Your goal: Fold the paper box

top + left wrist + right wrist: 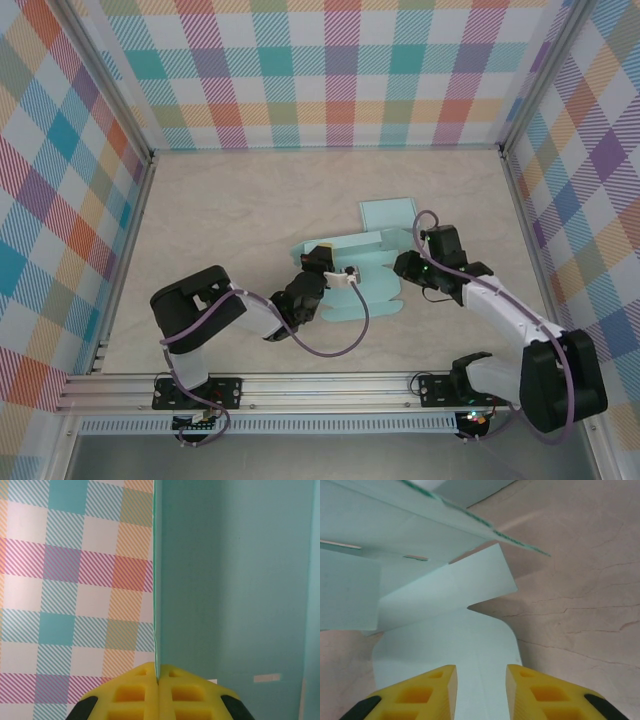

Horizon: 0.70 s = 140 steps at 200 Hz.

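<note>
The paper box (372, 262), a light teal sheet partly folded up, lies in the middle of the table. My left gripper (318, 264) reaches to its left side. In the left wrist view its yellow fingers (140, 695) are shut on the thin edge of an upright box panel (230, 580). My right gripper (405, 266) is at the box's right side. Its fingers (535, 690) stand open just over a flat rounded flap (450, 645) of the box, with a raised panel (395, 525) beyond them. Whether they touch the flap is unclear.
Beige marble-patterned table top (230, 210) runs around the box on all sides. Plaid walls (330, 70) close the back and both sides. An aluminium rail (320, 385) runs along the near edge by the arm bases.
</note>
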Tool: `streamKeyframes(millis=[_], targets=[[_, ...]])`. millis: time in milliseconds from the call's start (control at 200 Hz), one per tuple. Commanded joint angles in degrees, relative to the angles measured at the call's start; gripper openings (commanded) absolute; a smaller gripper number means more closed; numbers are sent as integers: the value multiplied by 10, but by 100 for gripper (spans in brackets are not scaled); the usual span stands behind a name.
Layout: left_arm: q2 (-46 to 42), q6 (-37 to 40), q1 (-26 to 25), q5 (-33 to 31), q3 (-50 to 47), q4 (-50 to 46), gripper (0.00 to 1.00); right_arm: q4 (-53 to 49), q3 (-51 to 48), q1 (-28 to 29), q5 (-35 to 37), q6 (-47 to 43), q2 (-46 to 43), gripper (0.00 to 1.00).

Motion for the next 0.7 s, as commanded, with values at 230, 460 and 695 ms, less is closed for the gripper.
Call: streamKeyframes(millis=[230, 460, 695], targets=[[-35, -37, 3, 21, -11, -4, 0, 126, -13, -7, 34, -9, 63, 40], [-42, -51, 5, 22, -11, -14, 0, 186, -32, -11, 32, -11, 84, 43], [-45, -62, 5, 23, -10, -15, 0, 232, -46, -12, 16, -14, 99, 44]])
